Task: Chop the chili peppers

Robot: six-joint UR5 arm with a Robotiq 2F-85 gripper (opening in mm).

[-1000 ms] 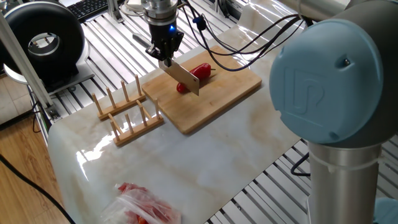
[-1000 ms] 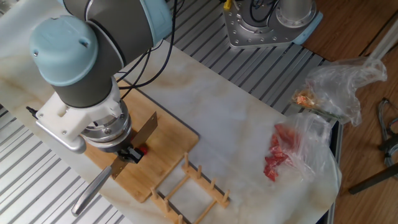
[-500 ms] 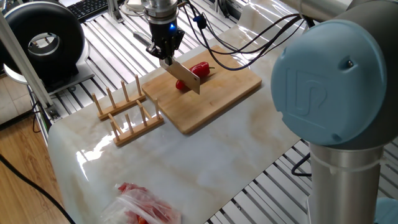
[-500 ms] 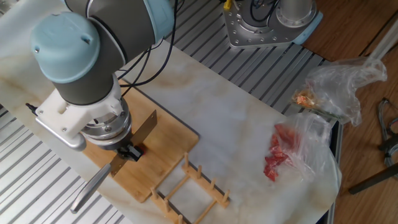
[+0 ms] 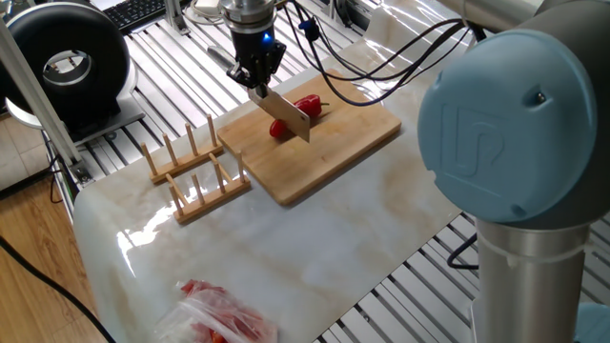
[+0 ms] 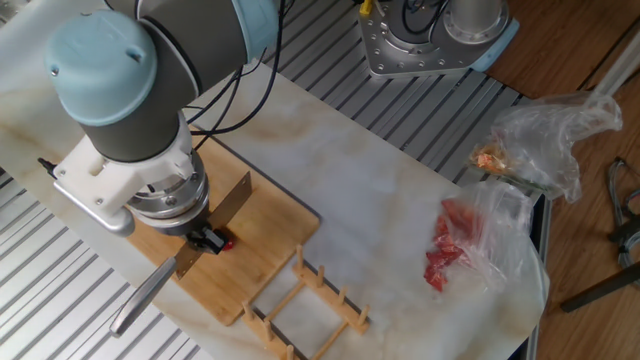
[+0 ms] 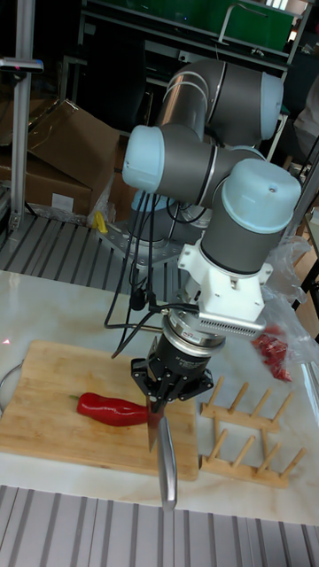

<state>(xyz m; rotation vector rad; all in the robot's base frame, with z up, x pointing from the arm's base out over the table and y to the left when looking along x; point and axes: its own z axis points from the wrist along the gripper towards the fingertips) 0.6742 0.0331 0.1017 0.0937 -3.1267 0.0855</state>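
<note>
A glossy red chili pepper (image 7: pixel 108 408) with a dark stem lies on the wooden cutting board (image 7: pixel 49 383). My gripper (image 7: pixel 172 391) is shut on a knife, whose grey handle (image 7: pixel 167 468) sticks out toward the board's front edge. In one fixed view my gripper (image 5: pixel 255 76) holds the blade (image 5: pixel 290 115) slanting down across the pepper (image 5: pixel 308 105), with a red end (image 5: pixel 277 131) showing on the blade's near side. The other fixed view has the wrist covering most of the pepper; only a red bit (image 6: pixel 228 243) shows beside the gripper (image 6: pixel 206 240).
A wooden peg rack (image 5: pixel 191 171) stands just left of the board (image 5: pixel 324 148). A clear plastic bag with red contents (image 6: pixel 455 245) lies across the marble table. A black fan (image 5: pixel 67 62) and a keyboard sit beyond the table's edge. Cables hang from the wrist.
My gripper and the knife have barely moved. The pepper itself has stayed in place.
</note>
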